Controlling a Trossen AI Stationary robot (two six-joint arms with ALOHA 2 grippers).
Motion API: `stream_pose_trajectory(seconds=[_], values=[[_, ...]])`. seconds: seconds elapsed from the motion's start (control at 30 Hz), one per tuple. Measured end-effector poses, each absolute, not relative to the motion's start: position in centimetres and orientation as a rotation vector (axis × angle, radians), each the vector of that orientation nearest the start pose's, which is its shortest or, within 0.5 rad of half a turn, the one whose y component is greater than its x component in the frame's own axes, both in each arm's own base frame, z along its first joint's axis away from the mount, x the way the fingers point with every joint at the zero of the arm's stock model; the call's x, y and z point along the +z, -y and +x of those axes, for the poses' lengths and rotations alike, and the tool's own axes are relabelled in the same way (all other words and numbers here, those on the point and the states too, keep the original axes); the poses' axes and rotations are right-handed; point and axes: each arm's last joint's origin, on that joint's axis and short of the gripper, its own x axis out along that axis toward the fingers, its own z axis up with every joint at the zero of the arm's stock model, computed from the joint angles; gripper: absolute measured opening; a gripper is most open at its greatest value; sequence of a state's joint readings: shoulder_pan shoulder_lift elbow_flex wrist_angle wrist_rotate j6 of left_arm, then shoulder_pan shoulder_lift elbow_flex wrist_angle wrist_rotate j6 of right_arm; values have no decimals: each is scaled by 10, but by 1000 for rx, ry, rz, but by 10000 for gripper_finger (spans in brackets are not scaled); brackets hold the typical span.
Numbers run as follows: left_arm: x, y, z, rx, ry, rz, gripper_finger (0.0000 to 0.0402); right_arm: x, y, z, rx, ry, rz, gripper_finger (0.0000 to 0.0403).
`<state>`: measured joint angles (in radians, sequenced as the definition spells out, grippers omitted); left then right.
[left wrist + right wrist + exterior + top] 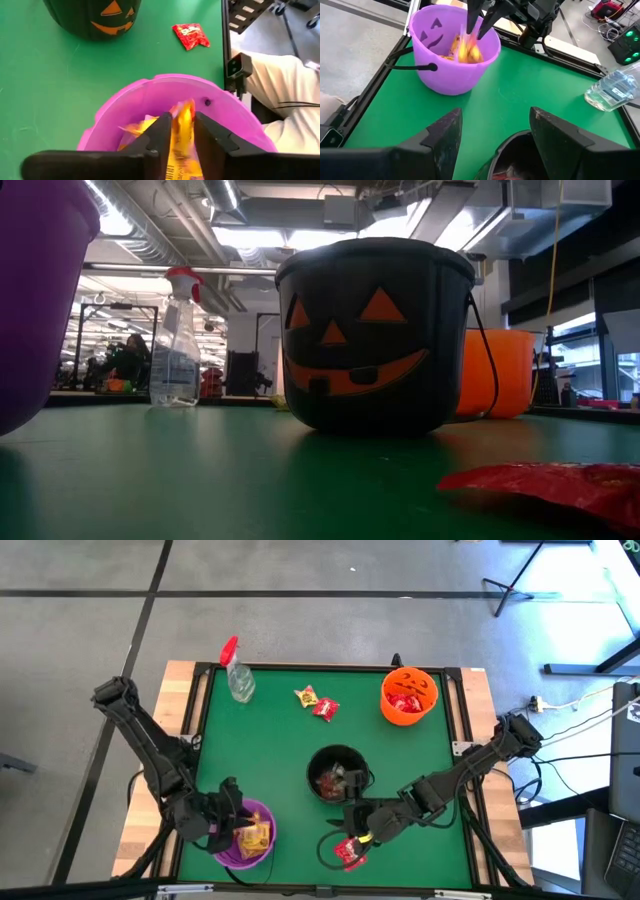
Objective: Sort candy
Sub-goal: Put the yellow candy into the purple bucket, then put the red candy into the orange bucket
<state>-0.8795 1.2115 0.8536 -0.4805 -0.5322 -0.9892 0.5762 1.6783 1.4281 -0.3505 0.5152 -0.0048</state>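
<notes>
Yellow candy being delivered to the purple bucket

A green-topped table (270, 740) on a grey floor is shown, with a workshop room behind. A yellow candy (181, 131) is dropping from the left gripper (243, 823) fingers over the purple bucket (236, 853), so release is judged next. The right gripper (352, 817) is held partly open and empty beside the black bucket (336, 773), near a red candy (350, 853).

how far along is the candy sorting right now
Partly done. Red candy already sits in the orange bowl and yellow in the purple bowl. The left gripper is releasing a yellow candy over the purple bowl. Left: two candies mid-table and a red candy below the open right gripper.
</notes>
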Motion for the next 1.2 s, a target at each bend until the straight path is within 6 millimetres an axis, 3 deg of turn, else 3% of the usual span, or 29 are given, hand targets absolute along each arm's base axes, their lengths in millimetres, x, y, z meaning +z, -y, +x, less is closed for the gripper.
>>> stream_pose_trajectory(seconds=[0.27, 0.57, 0.87, 1.2], values=[[250, 175, 169, 54, -680, -391, 130, 307, -192, 322, 50, -552, -302, 231], [266, 177, 184, 29, -468, -284, 137, 299, -198, 324, 109, -590, -236, 231], [278, 171, 196, 106, -310, -137, 138, 243, -233, 331, 226, -739, -281, 231], [265, 167, 213, 165, -332, -118, 138, 191, -265, 323, 380, -942, -181, 231]])
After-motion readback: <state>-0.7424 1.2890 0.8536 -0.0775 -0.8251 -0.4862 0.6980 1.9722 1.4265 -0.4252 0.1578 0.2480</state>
